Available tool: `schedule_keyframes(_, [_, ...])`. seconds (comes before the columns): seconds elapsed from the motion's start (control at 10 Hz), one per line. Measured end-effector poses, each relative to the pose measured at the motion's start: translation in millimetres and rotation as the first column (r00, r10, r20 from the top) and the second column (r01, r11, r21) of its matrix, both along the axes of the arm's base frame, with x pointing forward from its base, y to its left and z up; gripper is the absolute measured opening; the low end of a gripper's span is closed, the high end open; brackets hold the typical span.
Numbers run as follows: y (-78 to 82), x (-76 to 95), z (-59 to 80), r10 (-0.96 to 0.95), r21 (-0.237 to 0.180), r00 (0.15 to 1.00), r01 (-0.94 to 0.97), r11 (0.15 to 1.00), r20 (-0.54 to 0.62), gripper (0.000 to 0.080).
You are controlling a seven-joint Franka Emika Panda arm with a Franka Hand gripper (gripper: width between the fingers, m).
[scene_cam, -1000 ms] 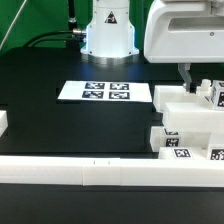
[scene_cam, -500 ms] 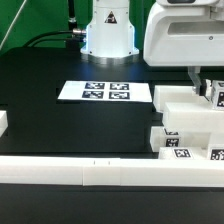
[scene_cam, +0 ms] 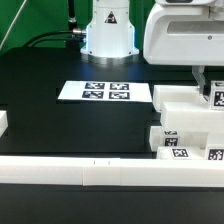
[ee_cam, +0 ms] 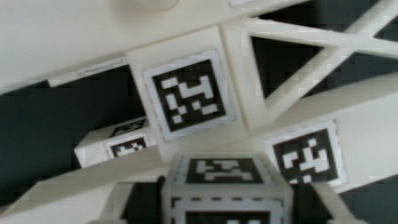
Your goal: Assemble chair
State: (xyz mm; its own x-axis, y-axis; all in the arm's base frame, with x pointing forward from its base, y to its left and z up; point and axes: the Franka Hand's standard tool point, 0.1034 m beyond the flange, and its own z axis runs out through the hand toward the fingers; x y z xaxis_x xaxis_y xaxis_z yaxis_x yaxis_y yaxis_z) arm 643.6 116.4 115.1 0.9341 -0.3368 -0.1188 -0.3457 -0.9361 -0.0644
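White chair parts [scene_cam: 186, 120] sit just behind the border rail [scene_cam: 100, 172].

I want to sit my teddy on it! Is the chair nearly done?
Nothing looks joined yet: the chair parts lie loose in a pile. The tool is at a tagged piece; I can't tell if it grips. All the joining is left.

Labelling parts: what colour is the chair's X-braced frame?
The frame is white with black-and-white tags; wrist view shows best.

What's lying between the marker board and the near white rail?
Nothing: the exterior view shows only bare black table between the marker board and rail.
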Motion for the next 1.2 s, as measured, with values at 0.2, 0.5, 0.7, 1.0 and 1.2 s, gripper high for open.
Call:
schedule_keyframes(0.2, [0.6,-0.1,-0.2,-0.162,-0.011,0.987,0.162,0.987,-0.017,0.0282])
schedule_keyframes(0.5, [0.7,3.2,0.1,-0.373,-0.027,0.927,0.373,0.927,-0.018,0.0284])
schedule_keyframes(0.7, [2.1,2.9,-0.1,-0.504,-0.042,0.863,0.502,0.864,-0.029,0.0284])
schedule_keyframes(1.0, [5.2,2.5,-0.2,-0.663,-0.056,0.747,0.661,0.748,-0.049,0.0284])
schedule_keyframes(1.2, [5.8,3.5,-0.6,-0.794,-0.056,0.604,0.793,0.607,-0.069,0.0284])
